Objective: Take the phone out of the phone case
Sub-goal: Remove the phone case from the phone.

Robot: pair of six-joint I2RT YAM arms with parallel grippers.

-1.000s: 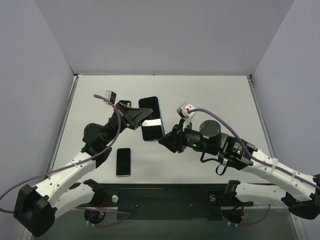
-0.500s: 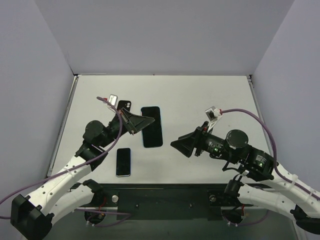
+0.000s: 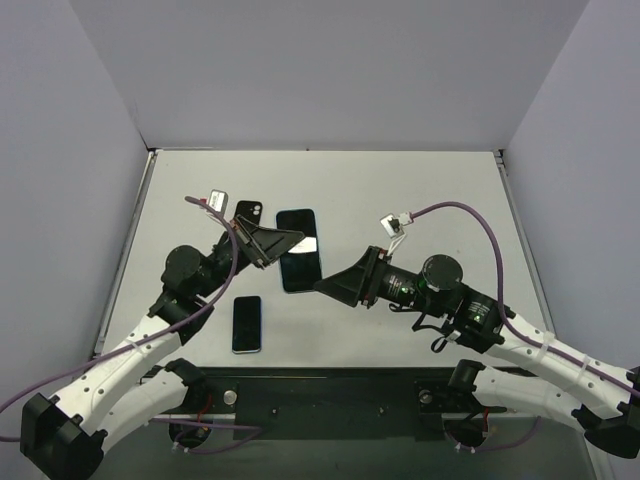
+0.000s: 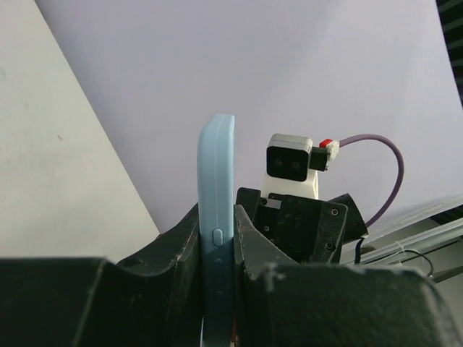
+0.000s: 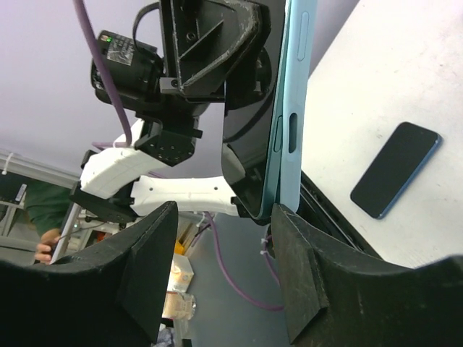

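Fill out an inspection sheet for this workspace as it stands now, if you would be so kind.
Surface: white table, no spills seen.
Job's things: phone screen up, within its light blue phone case, held above the table.
Clutter: second phone lying flat, screen up, near the left arm; small dark item beyond the left pincer, identity unclear.
Grippers: left pincer shut on the phone case's edge; right pincer open, close to the phone, not gripping.
Cables: purple cables run along both arms; no snag seen.
Surroundings: pale walls on three sides.
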